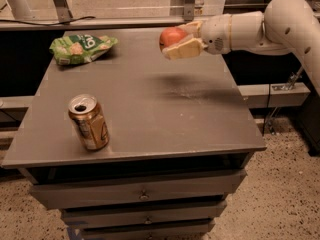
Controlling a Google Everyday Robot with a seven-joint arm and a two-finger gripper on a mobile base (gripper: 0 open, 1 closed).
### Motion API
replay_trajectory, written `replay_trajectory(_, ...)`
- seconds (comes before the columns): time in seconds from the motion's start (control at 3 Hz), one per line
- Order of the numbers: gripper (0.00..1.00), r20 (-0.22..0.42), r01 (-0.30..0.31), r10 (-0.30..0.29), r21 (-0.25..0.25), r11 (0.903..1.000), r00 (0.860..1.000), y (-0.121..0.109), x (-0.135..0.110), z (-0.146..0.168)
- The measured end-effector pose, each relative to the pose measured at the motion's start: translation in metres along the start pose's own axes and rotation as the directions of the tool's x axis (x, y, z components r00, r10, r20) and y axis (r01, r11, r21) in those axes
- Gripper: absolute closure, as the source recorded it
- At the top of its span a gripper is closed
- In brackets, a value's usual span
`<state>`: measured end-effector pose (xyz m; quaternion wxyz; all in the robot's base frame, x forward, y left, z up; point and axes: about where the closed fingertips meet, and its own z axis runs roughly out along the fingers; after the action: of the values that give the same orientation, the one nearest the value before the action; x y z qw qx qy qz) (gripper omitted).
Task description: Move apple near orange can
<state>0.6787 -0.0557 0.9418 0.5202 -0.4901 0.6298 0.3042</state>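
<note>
The red-orange apple [171, 36] is held in my gripper [176, 40], whose pale fingers [182, 49] close around it. The gripper holds the apple in the air above the far right part of the grey table [150, 109]. The white arm reaches in from the right. The golden-orange can [89, 122] stands upright near the table's front left, its silver top open. The apple is well apart from the can, up and to the right of it.
A green snack bag [80, 47] lies at the table's far left corner. Drawers [142, 194] sit under the tabletop. A rail and metal frame [150, 19] run behind the table. Speckled floor lies to the right.
</note>
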Motion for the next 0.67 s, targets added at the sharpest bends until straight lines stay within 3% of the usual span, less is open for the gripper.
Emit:
replay_trajectory(0.33, 1.0, 0.0, 0.0, 0.0, 0.0, 1.0, 1.0, 0.0, 0.0, 0.0)
replay_trajectory(0.67, 1.0, -0.017, 0.01, -0.011, -0.054, 0.9985, 1.0, 0.004, 0.003, 0.011)
